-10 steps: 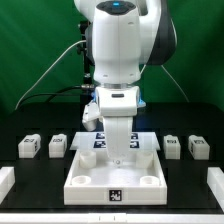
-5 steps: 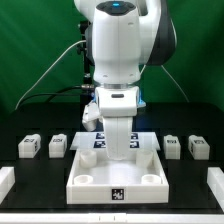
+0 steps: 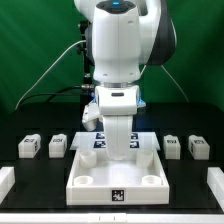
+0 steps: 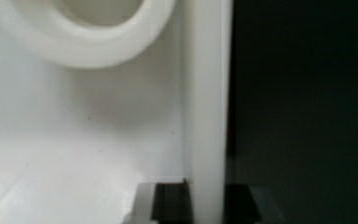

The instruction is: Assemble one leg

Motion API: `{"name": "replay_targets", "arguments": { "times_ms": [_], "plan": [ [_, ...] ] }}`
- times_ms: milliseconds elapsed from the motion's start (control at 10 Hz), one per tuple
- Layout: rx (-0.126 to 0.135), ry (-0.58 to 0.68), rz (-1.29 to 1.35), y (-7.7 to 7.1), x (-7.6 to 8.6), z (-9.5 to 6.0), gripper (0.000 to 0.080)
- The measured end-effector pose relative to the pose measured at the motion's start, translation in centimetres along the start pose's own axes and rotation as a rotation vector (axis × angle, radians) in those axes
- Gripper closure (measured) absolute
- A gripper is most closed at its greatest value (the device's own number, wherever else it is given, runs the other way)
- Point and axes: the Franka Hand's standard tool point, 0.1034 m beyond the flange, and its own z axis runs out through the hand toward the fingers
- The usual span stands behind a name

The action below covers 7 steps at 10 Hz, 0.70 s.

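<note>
Exterior: claw (image 3: 120, 150) low over tray (image 3: 85, 172), jaws hidden, width cannot tell, tray wall held; legs (image 3: 57, 146) untouched on table (image 3: 40, 175), two either side of tray | Wrist: recess (image 4: 105, 20), tray wall only | Leg handling: likely light, stiff, slick; pinch flat opposite faces.

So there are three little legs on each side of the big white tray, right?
Not quite. The exterior view shows two legs on each side of the tray, not three. The rest is right: they are little, and the tray is big and white.
</note>
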Motion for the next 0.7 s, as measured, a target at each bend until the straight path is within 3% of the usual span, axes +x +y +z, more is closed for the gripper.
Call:
{"name": "replay_targets", "arguments": {
  "times_ms": [200, 700],
  "plan": [
    [-0.003, 0.001, 0.003, 0.3, 0.3, 0.0, 0.0735],
    [-0.060, 0.045, -0.021, 5.2, 6.0, -0.2, 0.0736]
  ]
}}
